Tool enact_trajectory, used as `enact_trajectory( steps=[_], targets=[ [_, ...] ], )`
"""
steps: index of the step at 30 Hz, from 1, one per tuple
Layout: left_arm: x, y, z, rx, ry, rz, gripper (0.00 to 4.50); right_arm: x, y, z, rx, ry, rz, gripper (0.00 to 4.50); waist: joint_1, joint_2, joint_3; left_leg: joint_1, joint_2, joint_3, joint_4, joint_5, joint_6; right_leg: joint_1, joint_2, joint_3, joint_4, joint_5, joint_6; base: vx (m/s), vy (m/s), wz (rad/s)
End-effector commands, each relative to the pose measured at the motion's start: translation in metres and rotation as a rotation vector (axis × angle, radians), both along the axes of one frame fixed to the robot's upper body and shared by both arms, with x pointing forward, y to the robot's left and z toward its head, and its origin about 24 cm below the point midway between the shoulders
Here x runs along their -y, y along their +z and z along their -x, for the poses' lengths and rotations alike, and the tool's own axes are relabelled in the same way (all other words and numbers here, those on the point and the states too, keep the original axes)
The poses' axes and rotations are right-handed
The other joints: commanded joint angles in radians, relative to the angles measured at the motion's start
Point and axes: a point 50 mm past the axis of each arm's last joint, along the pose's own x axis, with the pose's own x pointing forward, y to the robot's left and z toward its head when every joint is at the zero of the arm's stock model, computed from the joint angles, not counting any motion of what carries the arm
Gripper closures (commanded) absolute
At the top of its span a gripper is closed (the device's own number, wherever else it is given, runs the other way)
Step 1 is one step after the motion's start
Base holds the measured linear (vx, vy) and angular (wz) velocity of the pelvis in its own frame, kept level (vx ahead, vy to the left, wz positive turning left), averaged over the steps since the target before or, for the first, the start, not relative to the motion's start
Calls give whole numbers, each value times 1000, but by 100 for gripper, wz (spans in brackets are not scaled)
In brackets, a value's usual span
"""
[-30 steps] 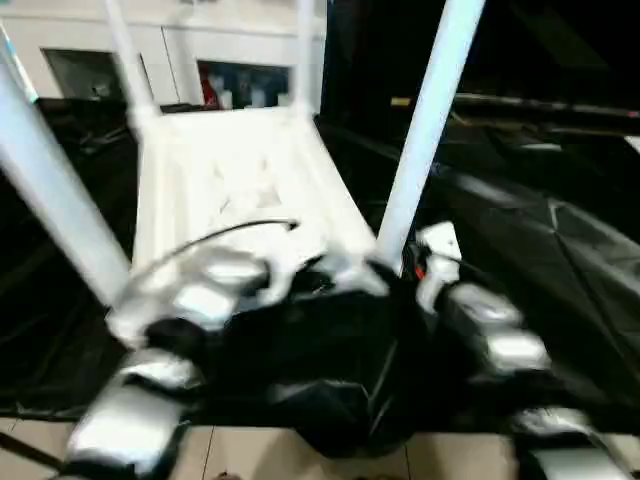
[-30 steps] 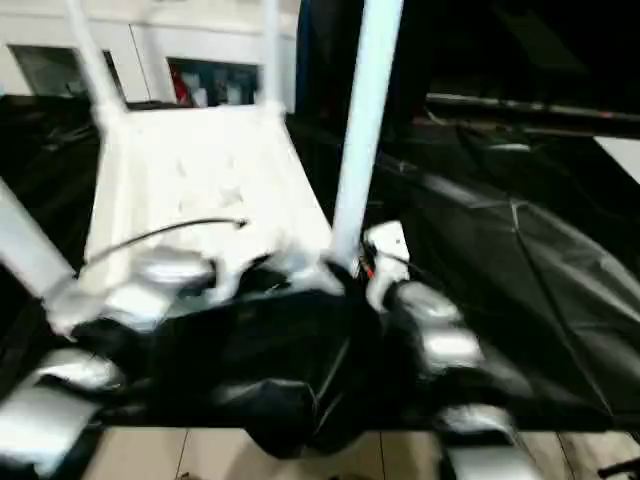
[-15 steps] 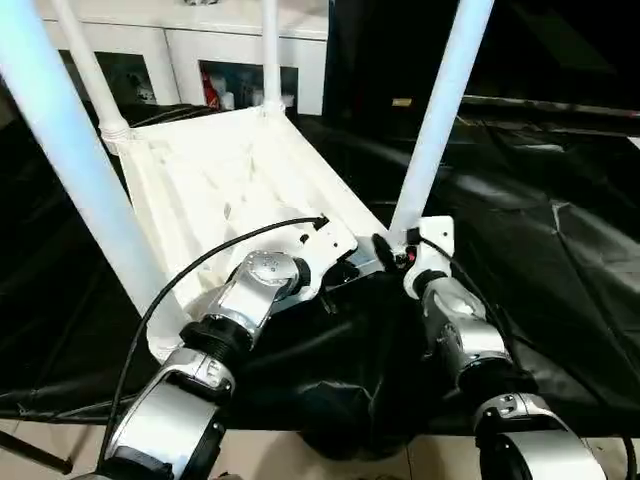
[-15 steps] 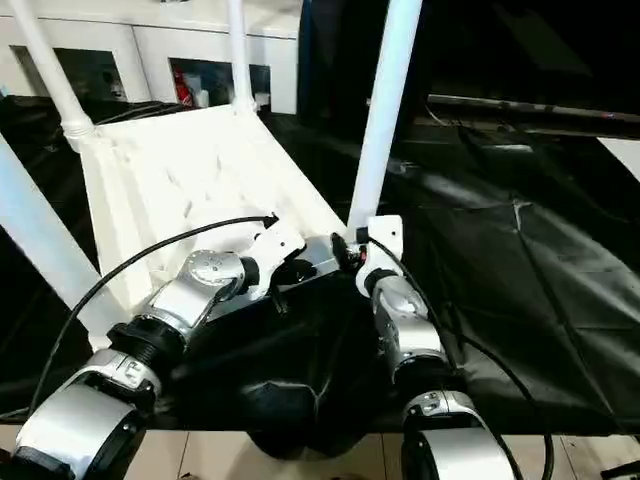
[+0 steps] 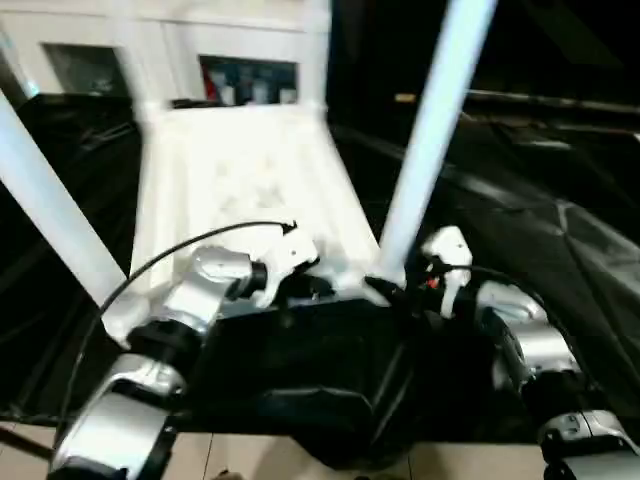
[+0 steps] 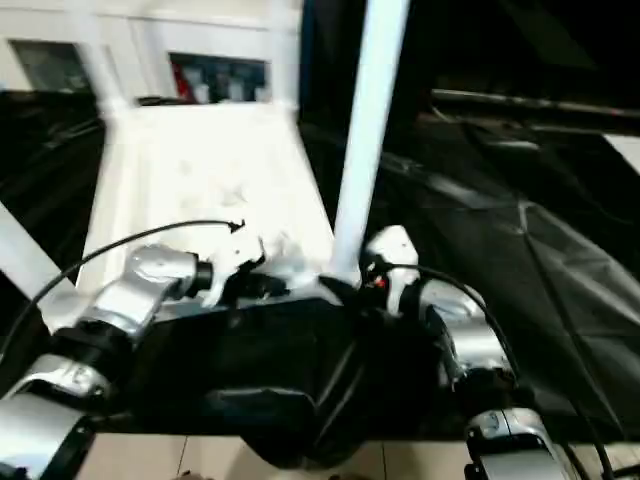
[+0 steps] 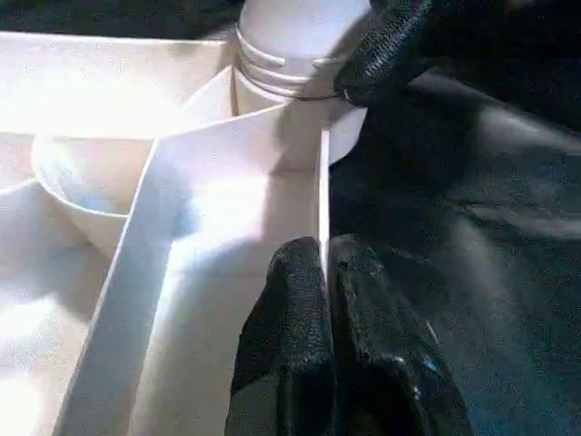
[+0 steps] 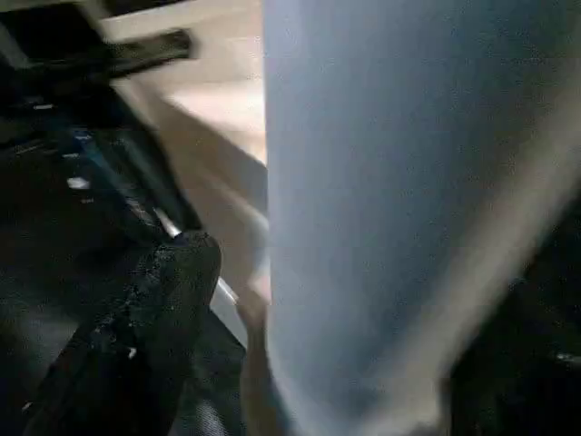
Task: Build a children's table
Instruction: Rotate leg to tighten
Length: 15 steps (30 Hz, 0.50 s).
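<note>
The fingers (image 7: pixel 304 309) of the left gripper (image 7: pixel 325 263) are being pinched together on the thin rim of the upturned tabletop (image 5: pixel 240 180), which is lying on the black-draped table (image 5: pixel 560 240). The right gripper (image 5: pixel 415 285), seemingly spread open, is being held against the nearest leg (image 5: pixel 425 140)

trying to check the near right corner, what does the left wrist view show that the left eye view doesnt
Left wrist view alone: the left gripper shut on the tabletop's thin edge wall, the ridged foot of the leg seated in its round socket, and a black fingertip of the other gripper beside it.

Left eye view alone: the whole upturned tabletop, the legs standing up from it, both silver forearms, the black cloth.

Both: the near right leg and that corner.
</note>
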Motion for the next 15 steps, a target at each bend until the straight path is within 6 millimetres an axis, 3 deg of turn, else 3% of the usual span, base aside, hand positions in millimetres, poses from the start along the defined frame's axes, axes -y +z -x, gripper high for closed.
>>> enact_trajectory(
  steps=[1, 4, 10, 15],
  targets=[
    [3, -10, 10, -77, -64, 0, 450, 5, 5, -2, 10, 33, 23, 72, -1, -7, -48, 7, 37, -9, -58, -188, 99, 44, -50, 42, -46, -136, -257, 0, 0, 0],
    [-3, -10, 9, -80, -52, -8, 450, 6, 4, 1, -22, 95, 63, 72, 3, -11, -46, 7, 36, -7, -57, -183, 96, 47, -49, 41, -44, -131, -258, 0, 0, 0],
    [-5, -9, 9, -78, -50, 2, 450, 6, 2, 3, -43, 124, 69, 131, 9, -17, -44, 7, 36, -6, -56, -191, 81, 47, -53, 43, -48, -181, -237, 0, 0, 0],
    [-5, -8, 9, -75, -49, 5, 450, 5, 1, 3, -48, 129, 81, 181, 12, -16, -45, 7, 35, -6, -54, -172, 85, 47, -52, 42, -45, -164, -238, 0, 0, 0]
  ],
)
